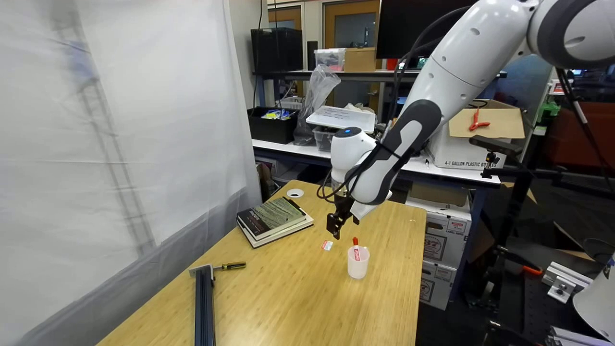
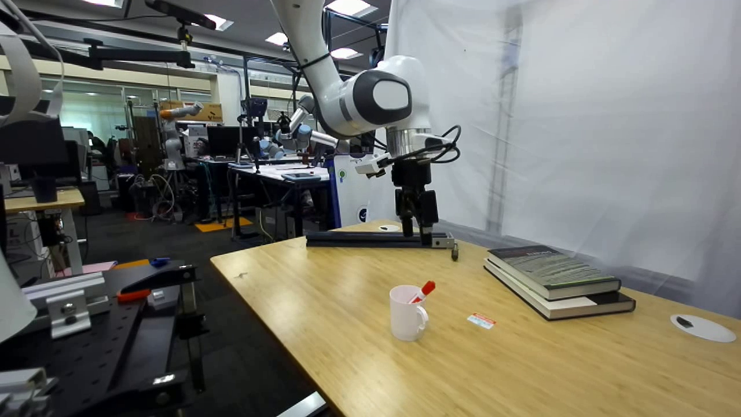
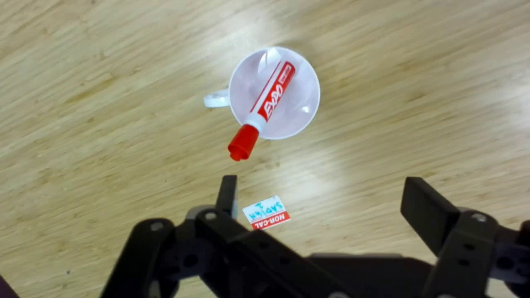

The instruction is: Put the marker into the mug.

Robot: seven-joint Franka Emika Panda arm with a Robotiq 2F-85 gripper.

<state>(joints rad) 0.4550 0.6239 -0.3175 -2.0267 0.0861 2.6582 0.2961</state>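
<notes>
The marker, white with a red label and red cap, stands tilted inside the mug in both exterior views (image 1: 356, 250) (image 2: 424, 291). In the wrist view the marker (image 3: 273, 93) leans on the rim with its cap sticking out. The white mug is upright on the table in both exterior views (image 1: 357, 269) (image 2: 404, 318). Its handle shows in the wrist view, where the mug (image 3: 304, 105) is above the jaws. My gripper (image 3: 321, 190) is open with nothing between its fingers. In both exterior views the gripper (image 1: 345, 226) (image 2: 417, 234) hangs above the table, apart from the mug.
A label sticker (image 3: 267, 213) lies flat on the table beside the mug. Two stacked books (image 1: 274, 218) (image 2: 550, 272) lie along the curtain side. A dark metal rail (image 1: 205, 302) (image 2: 376, 239) and a screwdriver (image 1: 233, 265) lie farther along. A round white disc (image 1: 295, 193) is near the books.
</notes>
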